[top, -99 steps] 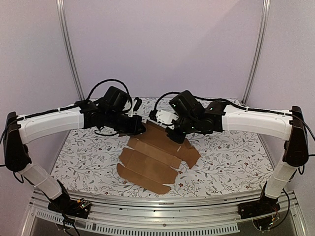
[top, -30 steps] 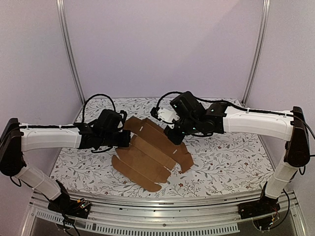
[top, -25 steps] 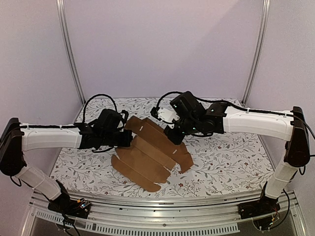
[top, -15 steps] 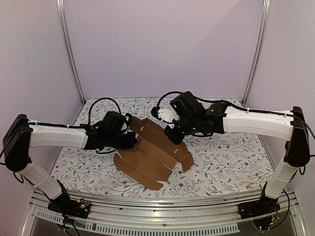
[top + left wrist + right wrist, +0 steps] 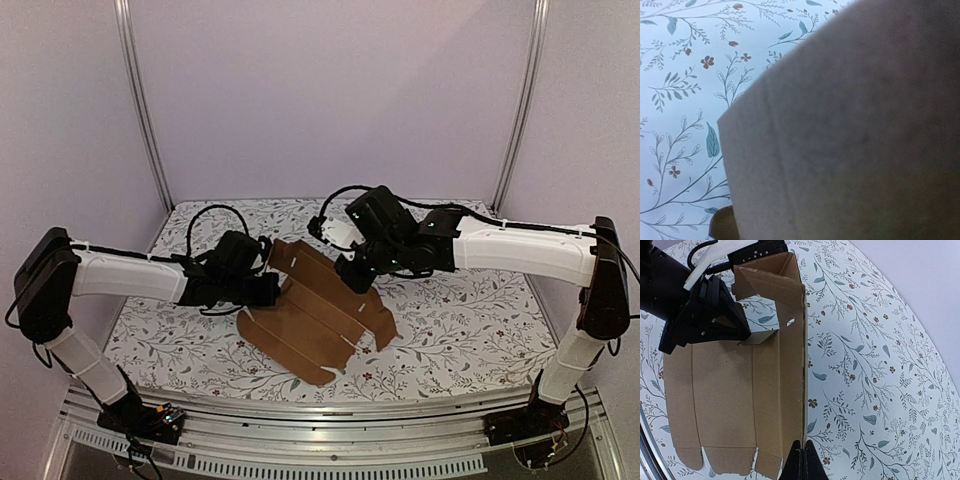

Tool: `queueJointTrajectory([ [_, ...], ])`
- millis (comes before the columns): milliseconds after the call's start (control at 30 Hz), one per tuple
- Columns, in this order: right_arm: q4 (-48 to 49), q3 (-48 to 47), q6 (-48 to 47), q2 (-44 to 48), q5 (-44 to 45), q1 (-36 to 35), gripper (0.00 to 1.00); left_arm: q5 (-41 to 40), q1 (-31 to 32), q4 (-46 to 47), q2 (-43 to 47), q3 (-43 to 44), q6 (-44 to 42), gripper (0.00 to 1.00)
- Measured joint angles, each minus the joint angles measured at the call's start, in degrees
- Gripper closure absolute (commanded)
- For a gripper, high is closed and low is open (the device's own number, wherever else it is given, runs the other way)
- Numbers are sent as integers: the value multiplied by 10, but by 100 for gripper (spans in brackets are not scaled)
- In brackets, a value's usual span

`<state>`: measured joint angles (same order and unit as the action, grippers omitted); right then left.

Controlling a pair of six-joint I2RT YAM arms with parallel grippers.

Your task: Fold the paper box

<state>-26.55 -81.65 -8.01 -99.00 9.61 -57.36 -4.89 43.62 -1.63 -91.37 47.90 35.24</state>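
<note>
**Right claw** (image 5: pixel 800 461): your fingers are pressed together on the near end of one long panel of the paper box (image 5: pixel 725 400). The panel stands upright on its crease and appears edge-on in the right wrist view. The other panels lie flat on the floral counter (image 5: pixel 865 365), left of the raised panel in that view, with tabbed flaps along their near edge.

**Left claw** (image 5: pixel 264 290): closed, and set against the left edge of the sheet in the top view, across from the right claw. In the left wrist view, blurred brown cardboard fills most of the frame and hides the fingers. You cannot tell whether this claw pinches the sheet or only touches it. In the top view the right wrist covers the sheet's far edge.
</note>
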Motion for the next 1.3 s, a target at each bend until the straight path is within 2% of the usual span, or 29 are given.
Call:
queueJointTrajectory([
  [500,0,0,-43,-23,64,-16,100,5,0,-58,83,5,-21,100],
  [867,-4,0,-107,-51,140,-44,100,17,-2,-122,219,-8,-59,100],
  [1067,2,3,-155,-62,176,-59,100,7,-6,-137,272,-43,-75,100],
  [1300,38,43,-218,-62,190,-76,100,19,-14,-110,269,-115,-67,97],
])
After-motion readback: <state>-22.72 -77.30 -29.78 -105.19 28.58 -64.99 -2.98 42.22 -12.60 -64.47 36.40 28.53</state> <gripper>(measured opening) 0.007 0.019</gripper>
